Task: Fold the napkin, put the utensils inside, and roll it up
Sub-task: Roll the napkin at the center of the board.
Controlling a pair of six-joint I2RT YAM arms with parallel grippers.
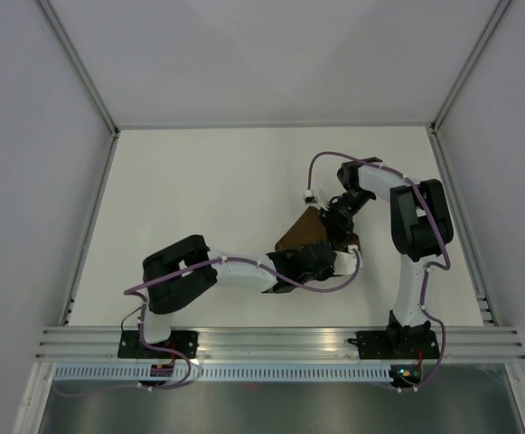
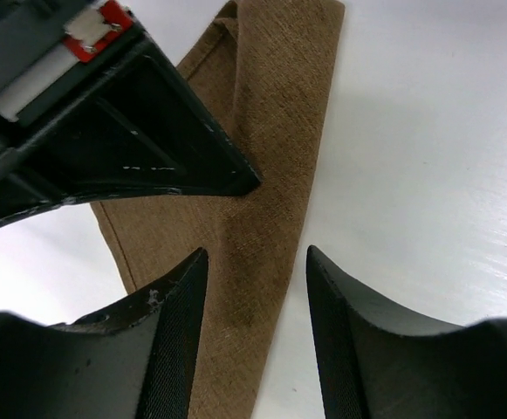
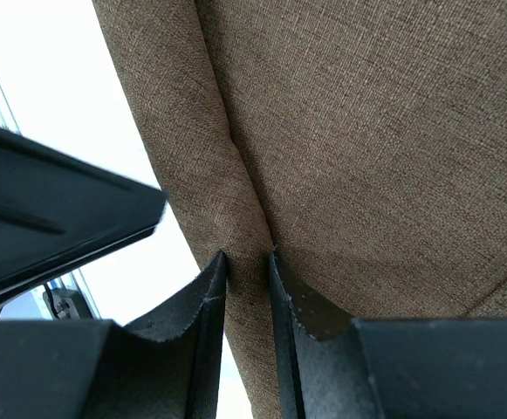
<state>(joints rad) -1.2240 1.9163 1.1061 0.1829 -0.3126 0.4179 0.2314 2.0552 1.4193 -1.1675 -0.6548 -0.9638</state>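
The brown napkin lies partly rolled near the table's middle right. In the left wrist view it is a narrow folded strip running away from me. My left gripper is open just above it, one finger over the cloth and one over bare table; it also shows in the top view. My right gripper is shut on a rolled fold of the napkin, and shows in the top view at the cloth's far right end. The utensil is hidden.
The white table has raised rails on its left and right sides and white walls around it. The right gripper's body crowds the upper left of the left wrist view. The left gripper's finger shows at the left of the right wrist view.
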